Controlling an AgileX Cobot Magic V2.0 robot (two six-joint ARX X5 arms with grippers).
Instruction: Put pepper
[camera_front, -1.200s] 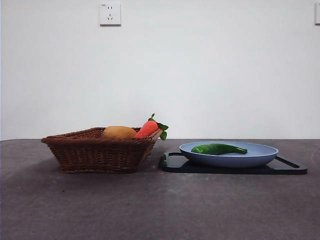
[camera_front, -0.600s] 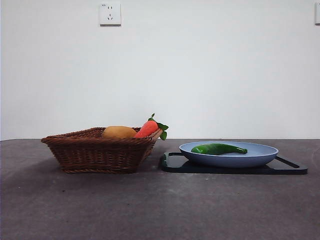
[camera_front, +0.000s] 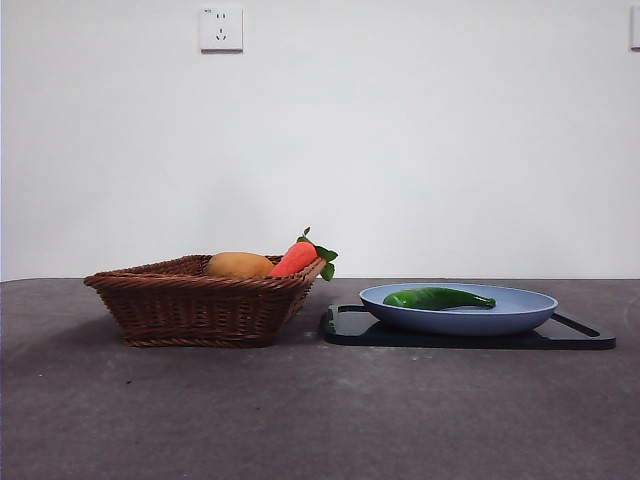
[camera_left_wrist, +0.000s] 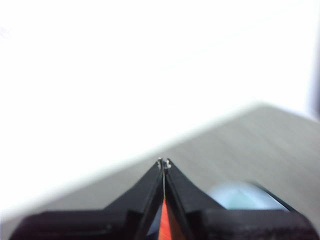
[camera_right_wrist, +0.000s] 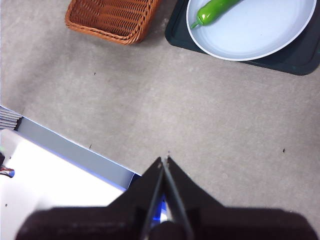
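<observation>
Long slim glossy green pepper (camera_front: 438, 297) is lying on its side inside the shallow round blue plate (camera_front: 520, 312), toward the plate's basket-facing half, tip pointing away from the basket; overhead wrist view is showing it w/ stem end near the rim. Plate is sitting on a flat black rectangular tray (camera_front: 345, 326), prob. to mark a fixed spot on the grey table (camera_front: 300, 410). Just beside tray, brown woven wicker basket (camera_front: 190, 305) is holding a rounded yellow-brown potato-like item (camera_front: 238, 265) and an orange-red carrot w/ green leaves (camera_front: 297, 257), carrot leaning on the rim nearest the tray. Left arm is moving upward, right arm is waiting up high, neither near the pepper: left gripper (camera_left_wrist: 164, 163) fingers pressed together, holding nothing; right gripper (camera_right_wrist: 164, 161) fingers likewise closed tip to tip, empty, well apart from plate. Judging: no grasp under way; pepper untouched, destination unclear from the task wording, poss. basket.
</observation>
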